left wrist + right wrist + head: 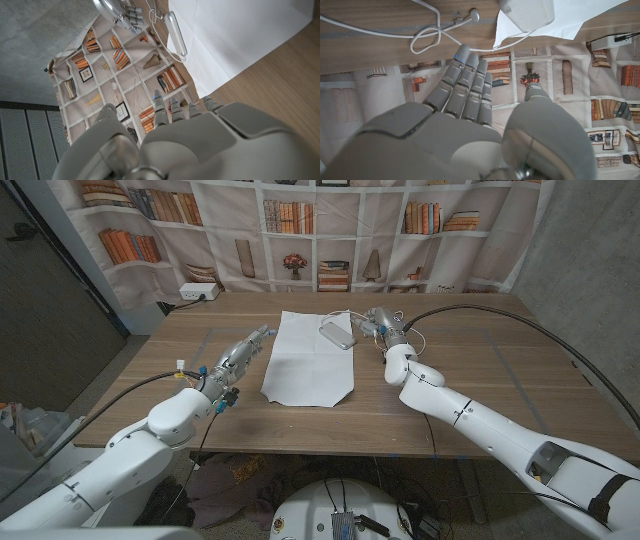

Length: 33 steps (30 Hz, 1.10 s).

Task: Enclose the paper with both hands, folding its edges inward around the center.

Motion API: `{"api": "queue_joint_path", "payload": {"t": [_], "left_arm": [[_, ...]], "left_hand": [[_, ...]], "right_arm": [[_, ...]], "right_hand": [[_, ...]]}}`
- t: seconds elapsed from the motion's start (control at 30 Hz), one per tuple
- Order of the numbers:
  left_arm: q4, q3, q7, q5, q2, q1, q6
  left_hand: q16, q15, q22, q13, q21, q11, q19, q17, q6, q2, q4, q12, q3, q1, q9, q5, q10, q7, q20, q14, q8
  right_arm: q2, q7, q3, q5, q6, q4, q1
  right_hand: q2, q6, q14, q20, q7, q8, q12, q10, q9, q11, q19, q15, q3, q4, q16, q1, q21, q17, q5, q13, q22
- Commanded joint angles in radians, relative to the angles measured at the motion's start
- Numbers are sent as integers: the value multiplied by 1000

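Lying flat near the centre of the wooden table (480, 380), the white paper (310, 358) is a tall rectangular sheet with faint crease lines across its middle; its edges are unfolded. A white oblong device (338, 335) rests on the sheet's far right corner, and a thin white cable (405, 340) loops on the wood just beside it. The left hand (243, 352) sits just beside the paper's left edge, fingers extended and together, holding nothing; it does not touch the sheet. In the left wrist view its fingers (172, 109) point past the sheet's corner. The right hand (380, 325) is beside the paper's far right corner, near the device, fingers partly bent, grasping nothing; the right wrist view shows its fingers (467, 82) reaching toward the cable loop. The table surface is mid-brown planking with visible grain. Behind it hangs a backdrop printed as bookshelves (300, 230), with a white power strip (195, 294) at its foot on the left.
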Motion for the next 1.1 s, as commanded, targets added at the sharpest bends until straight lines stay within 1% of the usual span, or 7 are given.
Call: {"api": "queue_joint_path", "payload": {"t": [0.03,0.27,0.53,0.63,0.87,0.93,1.1], "left_arm": [[-111,-127,85,124,90,123,115],[-128,-120,96,192,69,118,144],[-164,-153,40,258,127,133,212],[-191,-177,-2,261,166,134,280],[-211,-200,-73,278,200,128,324],[-217,-208,-79,284,199,134,333],[-239,-230,-96,317,210,151,370]], "left_hand": [[2,8,3,2,1,-5,-12,3,-42,4,-24,-3,17,46,4,2,-1,-7,8,-99,-23],[4,10,2,4,1,-10,-14,2,-159,29,-87,-8,57,152,5,-2,-2,-15,5,-101,-75],[3,-9,2,7,0,-36,-16,2,-85,70,-149,-14,116,275,27,-4,-7,-57,-14,-112,-33],[1,6,1,8,0,-45,-18,2,-83,120,-178,-21,180,390,41,12,-22,-63,-1,-127,-22],[-1,19,0,8,-1,-43,-19,1,-112,113,-183,-25,200,443,47,10,-38,-59,0,-137,-31],[1,34,1,9,-1,-28,-18,0,-121,91,-178,-25,195,454,50,-4,-43,-42,16,-137,-34],[1,31,1,10,0,-30,-17,1,-129,71,-171,-23,186,457,53,-12,-42,-44,13,-139,-37]], "right_arm": [[-9,1,10,-5,-2,-15,-14],[-20,-10,-10,-52,-11,-27,-14],[-21,-17,9,-42,8,-17,-27],[-21,-20,13,-41,14,-16,-30],[-20,-21,17,-43,20,-12,-30],[-20,-20,18,-44,17,-12,-30],[-22,-16,20,-45,12,-12,-31]], "right_hand": [[5,6,2,-1,-1,3,8,9,3,2,0,-56,1,-5,4,6,-6,3,0,3,6],[6,7,5,-2,-1,2,8,10,3,0,-1,-58,1,-7,4,6,-8,2,0,4,5],[6,7,3,-2,-2,1,7,9,3,0,-2,-56,1,-8,3,6,-11,1,0,4,5],[6,7,4,-2,-1,0,7,9,2,0,-2,-57,1,-8,3,6,-12,1,0,4,5],[6,6,3,-3,-2,-1,6,9,2,0,-2,-58,2,-9,2,7,-13,0,0,5,5],[6,6,3,-3,-3,-1,6,9,2,1,-1,-58,2,-10,2,7,-14,0,0,5,5],[7,7,4,-4,-2,-1,6,8,2,1,-1,-60,2,-10,3,6,-15,0,0,5,5]]}}
